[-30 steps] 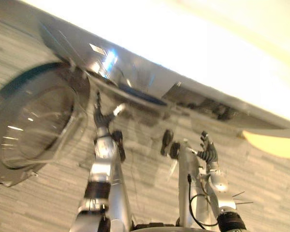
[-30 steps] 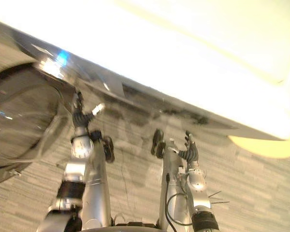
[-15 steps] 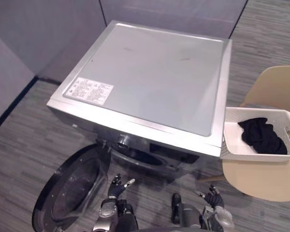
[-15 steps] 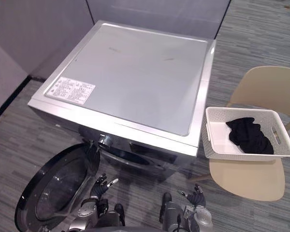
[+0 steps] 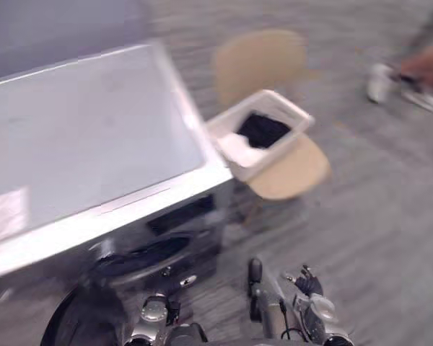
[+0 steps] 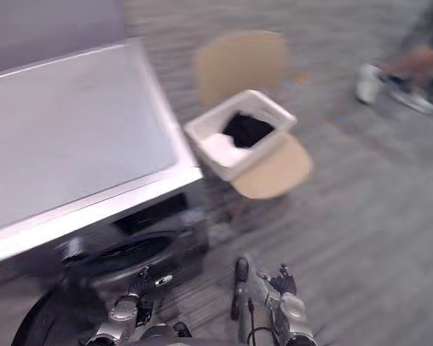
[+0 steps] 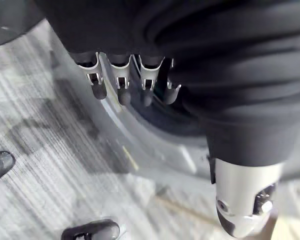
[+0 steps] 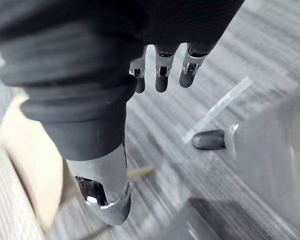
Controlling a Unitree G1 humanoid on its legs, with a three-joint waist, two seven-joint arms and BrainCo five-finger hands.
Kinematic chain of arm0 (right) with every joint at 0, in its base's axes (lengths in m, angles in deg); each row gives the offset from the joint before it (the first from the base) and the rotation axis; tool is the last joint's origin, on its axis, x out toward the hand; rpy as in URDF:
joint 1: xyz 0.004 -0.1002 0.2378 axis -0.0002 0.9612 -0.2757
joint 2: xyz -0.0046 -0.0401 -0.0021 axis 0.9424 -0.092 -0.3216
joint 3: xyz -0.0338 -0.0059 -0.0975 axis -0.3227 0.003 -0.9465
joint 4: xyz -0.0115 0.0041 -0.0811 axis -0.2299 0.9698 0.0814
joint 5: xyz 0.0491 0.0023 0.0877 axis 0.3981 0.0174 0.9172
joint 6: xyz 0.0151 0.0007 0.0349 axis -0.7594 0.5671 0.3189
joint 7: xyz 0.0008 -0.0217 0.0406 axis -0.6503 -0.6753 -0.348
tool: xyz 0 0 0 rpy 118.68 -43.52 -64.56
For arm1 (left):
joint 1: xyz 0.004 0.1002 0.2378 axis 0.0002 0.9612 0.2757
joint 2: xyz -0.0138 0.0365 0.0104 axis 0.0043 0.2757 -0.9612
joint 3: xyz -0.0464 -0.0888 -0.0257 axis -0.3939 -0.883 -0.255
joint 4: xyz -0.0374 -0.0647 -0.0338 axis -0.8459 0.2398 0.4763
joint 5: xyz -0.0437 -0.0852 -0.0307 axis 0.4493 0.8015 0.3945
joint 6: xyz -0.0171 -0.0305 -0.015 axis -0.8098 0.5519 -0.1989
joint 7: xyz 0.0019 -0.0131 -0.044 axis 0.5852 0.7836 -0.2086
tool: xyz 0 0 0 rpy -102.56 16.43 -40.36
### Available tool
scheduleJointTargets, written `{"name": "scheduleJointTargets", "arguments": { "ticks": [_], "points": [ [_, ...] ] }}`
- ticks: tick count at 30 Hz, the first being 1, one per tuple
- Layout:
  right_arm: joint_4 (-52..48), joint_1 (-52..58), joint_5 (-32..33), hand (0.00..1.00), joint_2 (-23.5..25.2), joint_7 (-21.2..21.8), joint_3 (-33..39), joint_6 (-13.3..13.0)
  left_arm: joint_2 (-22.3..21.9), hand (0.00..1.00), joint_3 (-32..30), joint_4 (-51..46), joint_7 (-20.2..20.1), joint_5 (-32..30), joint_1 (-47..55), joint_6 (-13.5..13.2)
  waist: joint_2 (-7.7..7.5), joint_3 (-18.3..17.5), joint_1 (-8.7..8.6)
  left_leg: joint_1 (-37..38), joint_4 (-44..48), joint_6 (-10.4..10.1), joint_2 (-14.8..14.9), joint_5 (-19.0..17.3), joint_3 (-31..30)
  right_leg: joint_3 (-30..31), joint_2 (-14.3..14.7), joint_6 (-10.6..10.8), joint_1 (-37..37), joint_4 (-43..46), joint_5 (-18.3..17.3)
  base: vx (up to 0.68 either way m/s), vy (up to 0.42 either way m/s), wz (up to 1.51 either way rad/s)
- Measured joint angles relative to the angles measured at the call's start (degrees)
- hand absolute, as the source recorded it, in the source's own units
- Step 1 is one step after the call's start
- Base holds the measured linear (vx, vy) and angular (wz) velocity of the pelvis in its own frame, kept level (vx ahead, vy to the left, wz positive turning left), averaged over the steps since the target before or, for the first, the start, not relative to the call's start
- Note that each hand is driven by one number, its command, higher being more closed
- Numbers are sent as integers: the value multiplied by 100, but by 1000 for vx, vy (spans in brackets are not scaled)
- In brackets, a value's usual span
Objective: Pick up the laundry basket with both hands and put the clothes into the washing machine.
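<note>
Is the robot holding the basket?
No: the basket sits on the chair, and the left hand and right hand are open and empty, down by the washer.

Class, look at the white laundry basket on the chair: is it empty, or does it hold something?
Not empty: dark clothes lie inside the basket, which sits on the chair.

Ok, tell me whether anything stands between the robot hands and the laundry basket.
Nothing visible does. The laundry basket sits on the chair beside the washing machine. Bare floor lies between it and the right robot hand. The left robot hand is low before the machine's front, whose corner comes near its path.
</note>
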Motion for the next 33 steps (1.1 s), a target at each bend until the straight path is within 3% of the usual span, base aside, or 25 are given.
{"name": "scheduleJointTargets", "arguments": {
  "ticks": [1,2,3,4,5,6,7,9,10,11,12,13,15,17,19,21,22,24,25,26,27,28,30,32,33],
  "points": [
    [-39,89,-5,0,-32,-8,-88,0,3,0,3,-5,1,0,35,-3,-105,-61,-39,144,36,-5,-121,-3,359,-757,-138,-286,194,137,-295,38,10,-263],
    [-26,30,-16,0,-109,-8,-178,3,-20,0,-6,-18,6,-1,35,-16,-44,-52,-51,252,12,-16,-90,14,716,-1577,-256,-617,368,132,-555,40,-14,-270],
    [-22,-39,-39,0,-143,-6,-240,0,-8,0,-2,-51,5,1,88,-35,49,-71,-57,364,-81,-21,-34,17,905,-2158,-300,-484,453,176,-755,102,-57,-292],
    [-26,-117,-66,0,-142,-7,-287,0,55,0,-6,-77,15,3,80,-53,28,-87,-99,449,-157,-58,-101,-5,1068,-2512,-460,-270,429,351,-804,158,-107,-274],
    [-29,-115,-81,0,-130,2,-312,0,142,0,3,-54,17,3,76,-44,-6,-64,-126,557,-188,-236,-180,-114,1239,-2632,-532,92,410,527,-591,184,-117,-236],
    [-22,-125,-89,0,-126,4,-311,4,162,0,-10,-39,15,4,74,-41,26,-44,-122,683,-184,-343,-183,-180,1328,-2566,-487,98,378,649,-526,212,-124,-227],
    [-21,-68,-106,0,-116,7,-309,7,199,0,-8,5,17,8,53,-36,61,-25,-192,826,145,-413,-75,-220,1421,-2178,-317,226,288,887,-728,272,-159,-169],
    [7,162,-103,0,-150,12,-308,13,172,0,-9,-39,21,20,-73,-56,106,-21,-212,545,1766,-391,550,-174,1208,-1850,-56,274,381,798,-811,328,-172,-125],
    [90,163,-94,0,-158,7,-315,21,124,0,-13,-93,56,59,-70,-86,228,35,-186,93,3351,-4,1233,5,670,-1643,281,279,605,556,-810,272,-112,-118],
    [129,94,-94,0,-196,4,-316,20,61,0,-14,-96,81,69,-71,-87,272,97,-176,-390,4239,113,1444,-100,-25,-1440,472,294,777,423,-835,250,-91,-116],
    [155,54,-94,0,-211,-2,-322,15,20,0,-12,-104,85,74,-71,-89,269,128,-170,-641,4480,80,1393,-122,-459,-1345,521,296,864,357,-841,199,-44,-97],
    [211,26,-95,0,-240,-6,-351,9,-85,0,7,-89,89,116,-17,-87,227,171,-127,-1284,4692,-67,1065,-176,-1452,-1144,601,324,1168,114,-823,198,-31,-66],
    [221,-1,-96,0,-232,-7,-388,7,-105,0,49,-100,96,198,75,-86,132,243,-93,-1738,4375,-95,732,-191,-1970,-970,603,404,1524,-158,-779,250,-15,-52],
    [186,-12,-97,0,-229,-7,-409,7,-139,0,58,-122,106,246,103,-85,106,296,35,-2114,3391,-63,472,-177,-2066,-822,613,528,1837,-515,-700,243,11,-26],
    [3,-117,-107,0,-238,-15,-432,9,-172,0,60,-259,110,256,170,-85,137,307,175,-2356,1450,-212,71,61,-2111,-765,659,687,2115,-970,-589,278,44,-9],
    [-288,-191,-126,0,-239,-28,-560,6,-147,0,57,-352,116,259,233,-105,107,294,331,-2279,1148,175,-127,616,-2261,-639,656,805,2228,-1043,-650,341,90,-24],
    [-499,-236,-203,0,-200,-32,-621,2,-138,0,54,-332,117,258,239,-96,100,301,342,-2287,1167,300,-201,589,-2343,-621,593,971,2252,-898,-773,474,157,-3],
    [-772,-342,-354,0,-176,-47,-752,-18,-141,0,58,-303,120,261,222,-96,26,335,315,-1976,1028,525,-424,544,-2380,-677,200,1280,2174,-11,-1155,425,165,20],
    [-843,-420,-470,0,-170,-66,-814,-15,-162,0,72,-210,123,284,194,-88,17,339,315,-1696,888,590,-573,536,-2405,-675,-182,1389,2003,973,-1264,443,182,45],
    [-1025,-365,-548,0,-108,-106,-855,-16,-151,0,145,-157,128,291,209,-90,-19,342,304,-1317,740,644,-769,513,-2561,-665,-695,1226,1794,2237,-1145,536,204,68],
    [-1094,-335,-576,0,-97,-119,-923,-16,-143,0,173,-168,143,291,217,-89,-46,346,300,-1110,650,713,-890,471,-2702,-658,-918,1055,1691,2917,-884,472,147,92],
    [-1138,-319,-581,0,-101,-119,-1010,-15,-151,0,171,-177,177,291,241,-82,-49,347,297,-880,537,765,-999,437,-2940,-574,-1120,963,1546,3559,-387,489,100,143],
    [-1276,-269,-691,0,-47,-115,-1128,-40,-161,0,178,-346,254,297,312,-79,-46,306,199,-604,390,796,-1039,419,-3696,-259,-1032,1059,1167,4117,-732,463,-11,175],
    [-1818,-89,-789,0,-31,-110,-1289,-139,-206,0,91,-397,353,302,228,-76,52,332,182,-603,365,796,-946,420,-4879,268,-374,1002,692,3295,-1392,521,-178,215],
    [-1911,-62,-814,0,-34,-111,-1304,-160,-221,0,74,-393,353,299,179,-75,65,336,178,-603,369,795,-942,420,-5111,450,-215,1050,587,3021,-1443,451,-234,221]
  ]
}}
